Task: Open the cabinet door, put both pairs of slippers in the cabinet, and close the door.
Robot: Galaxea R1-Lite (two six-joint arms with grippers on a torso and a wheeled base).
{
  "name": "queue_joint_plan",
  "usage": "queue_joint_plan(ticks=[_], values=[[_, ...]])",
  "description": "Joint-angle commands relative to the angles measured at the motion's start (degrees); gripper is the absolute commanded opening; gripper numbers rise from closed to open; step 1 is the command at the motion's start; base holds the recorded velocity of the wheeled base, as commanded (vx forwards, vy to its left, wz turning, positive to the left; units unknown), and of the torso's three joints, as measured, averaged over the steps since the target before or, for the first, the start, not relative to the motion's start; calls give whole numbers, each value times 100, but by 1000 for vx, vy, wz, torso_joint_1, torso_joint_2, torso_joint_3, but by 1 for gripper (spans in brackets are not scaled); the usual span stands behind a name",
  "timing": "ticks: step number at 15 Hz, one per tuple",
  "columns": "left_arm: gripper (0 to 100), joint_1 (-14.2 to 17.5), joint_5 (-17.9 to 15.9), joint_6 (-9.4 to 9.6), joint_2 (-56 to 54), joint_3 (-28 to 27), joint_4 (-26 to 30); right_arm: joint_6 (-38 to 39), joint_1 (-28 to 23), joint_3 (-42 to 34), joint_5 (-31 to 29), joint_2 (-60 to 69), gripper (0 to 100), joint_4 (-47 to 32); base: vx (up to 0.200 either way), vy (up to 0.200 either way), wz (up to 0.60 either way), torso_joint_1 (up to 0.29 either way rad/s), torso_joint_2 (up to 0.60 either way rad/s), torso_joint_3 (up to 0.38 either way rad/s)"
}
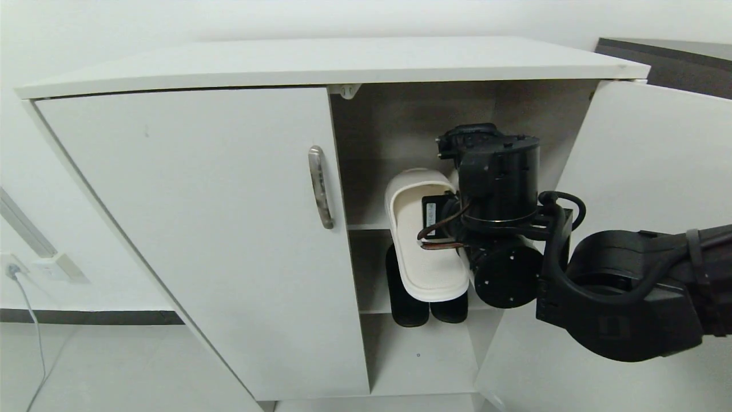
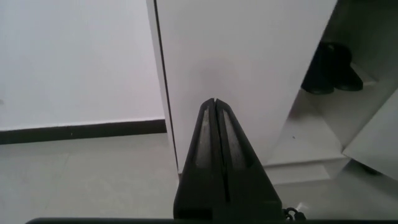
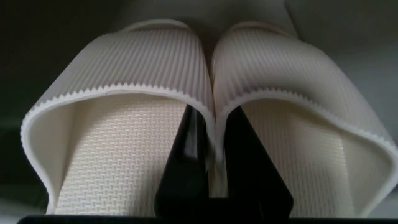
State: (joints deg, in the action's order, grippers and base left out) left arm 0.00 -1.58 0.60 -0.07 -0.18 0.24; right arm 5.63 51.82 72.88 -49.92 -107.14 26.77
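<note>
The left gripper (image 2: 214,102) hangs pressed together, empty, before the closed left door (image 1: 189,229). The right gripper (image 3: 213,124) pinches the white slippers (image 1: 420,240) over the upper shelf's front edge. If released here, I think they may slide out past the black slippers (image 1: 426,306). Count: two white slippers, two black slippers.

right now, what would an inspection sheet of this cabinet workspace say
surface: cabinet, left door shut, right door open
job's things: black slippers on a lower shelf; white slippers held above them in the opening
clutter: nothing seen
grippers: right gripper shut on white slippers; left gripper shut, empty, low by the left door
cables: white cable from a wall socket
surroundings: white wall, grey floor
</note>
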Motion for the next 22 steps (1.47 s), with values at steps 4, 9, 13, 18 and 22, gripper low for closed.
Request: queue_joint_plan(ticks=[4, 9, 13, 18, 22], values=[[0, 0, 0, 2, 7, 1, 2, -1, -23, 104, 228, -149, 0, -14, 50, 0, 0, 2, 2, 2], [0, 0, 9, 2, 7, 1, 2, 61, -445, 1220, 413, -738, 0, -585, 0, 0, 0, 0, 0, 0], [0, 0, 9, -7, 7, 1, 2, 175, -709, 2117, 466, -1283, 0, -867, 0, 0, 0, 0, 0, 0], [0, 0, 9, -7, 7, 1, -7, 201, -876, 3013, 589, -1626, 0, -1315, 0, 0, 0, 0, 0, 0], [0, 0, 9, -7, 7, 1, -7, 201, -911, 3119, 650, -1713, 0, -1315, 0, 0, 0, 0, 0, 0]])
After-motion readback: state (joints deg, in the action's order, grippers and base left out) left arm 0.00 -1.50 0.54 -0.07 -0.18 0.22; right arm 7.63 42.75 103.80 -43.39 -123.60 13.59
